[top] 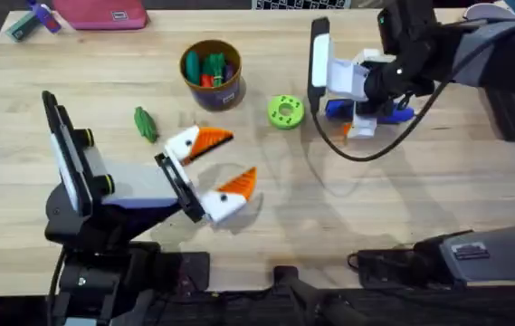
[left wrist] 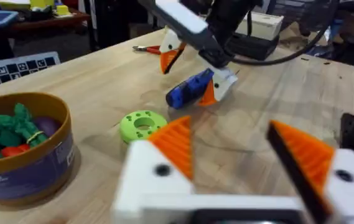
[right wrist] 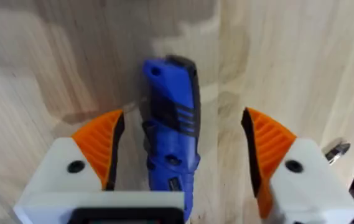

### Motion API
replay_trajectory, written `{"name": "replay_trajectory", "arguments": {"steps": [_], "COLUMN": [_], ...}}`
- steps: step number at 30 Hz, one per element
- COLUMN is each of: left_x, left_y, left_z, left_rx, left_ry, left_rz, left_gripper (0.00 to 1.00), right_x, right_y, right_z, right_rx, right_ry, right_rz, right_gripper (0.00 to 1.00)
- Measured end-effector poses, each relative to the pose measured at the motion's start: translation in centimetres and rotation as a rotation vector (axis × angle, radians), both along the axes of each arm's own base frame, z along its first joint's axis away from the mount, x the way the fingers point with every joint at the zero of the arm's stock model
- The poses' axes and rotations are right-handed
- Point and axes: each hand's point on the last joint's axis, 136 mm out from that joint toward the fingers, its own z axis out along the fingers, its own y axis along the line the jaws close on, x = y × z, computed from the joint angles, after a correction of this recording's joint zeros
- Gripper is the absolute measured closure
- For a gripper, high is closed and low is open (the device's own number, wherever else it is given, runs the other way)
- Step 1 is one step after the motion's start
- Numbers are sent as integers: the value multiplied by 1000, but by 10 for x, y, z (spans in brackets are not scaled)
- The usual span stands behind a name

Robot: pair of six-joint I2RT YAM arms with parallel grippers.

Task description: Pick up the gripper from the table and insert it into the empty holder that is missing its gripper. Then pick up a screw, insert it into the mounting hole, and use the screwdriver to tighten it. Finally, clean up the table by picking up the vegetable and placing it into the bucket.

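Right gripper (right wrist: 180,162) is over the screwdriver (right wrist: 169,134), jaws spread wide, 1 orange pad on each side of the blue body, neither pad touching it. Screwdriver lies flat on the table (top: 357,217), just past the green disc (top: 285,111) on the far side from the bucket (top: 211,74).

Judged step: leaving the screwdriver on the table and drawing the open right gripper away. To do it well: keep the blue body clear of the pads, since it sits nearer 1 pad now, and keep the jaws wide while rising. Lift straight so that neither pad knocks the cylinder, or it may roll.

Left gripper (top: 212,172) rests well on the other side of the disc, nearer the base, jaws spread with nothing between, both orange wedges in place. Keep it still as a steady target.

Vegetable (top: 145,124) lies on the table near the bucket, not inside it; cleanup not yet done. Cannot tell whether a screw is seated in the mounting hole.
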Motion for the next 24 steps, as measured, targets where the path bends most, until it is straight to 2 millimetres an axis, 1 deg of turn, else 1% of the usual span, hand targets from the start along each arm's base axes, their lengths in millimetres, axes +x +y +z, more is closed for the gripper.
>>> {"name": "replay_trajectory", "arguments": {"steps": [1, 2, 3, 5, 9, 12, 16, 20, 24], "left_x": [0, 0, 0, 0, 0, 5, 13, 18, 18], "left_y": [0, 0, 0, 0, 0, 3, 11, 28, 52], "left_z": [0, 0, 0, 0, 1, 5, 1, 2, 25], "left_rx": [0, -1, -2, -2, -3, -34, -65, -42, 36], "left_ry": [0, 1, 2, 3, -3, 19, 101, 215, 275], "left_rz": [0, 0, 0, 0, 2, 32, 102, 238, 409], "left_gripper": [110, 39, 22, 16, 16, 15, 14, 16, 16], "right_x": [0, 0, 1, 11, 35, 41, 35, 24, 6], "right_y": [5, 11, 15, 25, 37, 41, 41, 39, 36], "right_z": [5, 14, 21, 44, 93, 122, 141, 164, 181], "right_rx": [22, 57, 91, 188, 396, 553, 700, 828, 893], "right_ry": [-12, -29, -44, -105, -225, -257, -238, -229, -212], "right_rz": [-11, -28, -48, -120, -310, -464, -637, -770, -842], "right_gripper": [11, 11, 11, 11, 8, 9, 10, 8, 10]}}
